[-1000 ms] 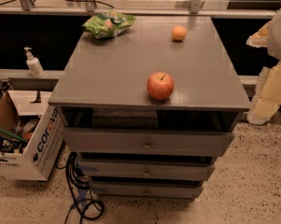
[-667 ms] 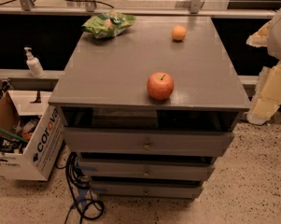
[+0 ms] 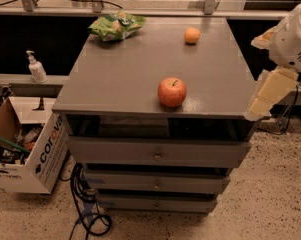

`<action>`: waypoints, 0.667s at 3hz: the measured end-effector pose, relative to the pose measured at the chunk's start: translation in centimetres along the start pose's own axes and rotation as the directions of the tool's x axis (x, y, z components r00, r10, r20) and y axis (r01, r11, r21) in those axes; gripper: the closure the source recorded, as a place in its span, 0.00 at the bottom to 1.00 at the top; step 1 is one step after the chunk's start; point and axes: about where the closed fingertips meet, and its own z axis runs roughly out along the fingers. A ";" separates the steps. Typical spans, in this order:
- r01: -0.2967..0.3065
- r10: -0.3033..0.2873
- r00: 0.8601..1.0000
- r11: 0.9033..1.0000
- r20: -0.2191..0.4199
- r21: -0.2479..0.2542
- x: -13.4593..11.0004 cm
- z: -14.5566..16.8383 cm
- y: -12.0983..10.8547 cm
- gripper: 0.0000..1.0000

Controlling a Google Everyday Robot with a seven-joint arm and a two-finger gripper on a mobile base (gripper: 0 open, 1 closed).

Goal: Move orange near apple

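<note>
The small orange (image 3: 192,35) lies near the back right of the grey cabinet top (image 3: 120,79). The larger red apple (image 3: 172,92) with a short dark stem stands near the front edge, a little right of centre, well apart from the orange. White and cream parts of my arm (image 3: 285,54) show at the right edge of the camera view, beside the cabinet's right side. My gripper itself is in view.
A green snack bag (image 3: 117,25) lies at the back left of the top. Drawers (image 3: 157,154) sit below the top. A cardboard box (image 3: 27,151) and a pump bottle (image 3: 36,68) are to the left. Cables (image 3: 87,209) lie on the floor.
</note>
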 end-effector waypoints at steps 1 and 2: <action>-0.054 0.050 0.996 0.998 0.076 0.044 -0.2 3.2 -4.0 0.00; -0.120 0.108 0.984 0.989 0.143 0.082 -0.4 5.9 -8.0 0.00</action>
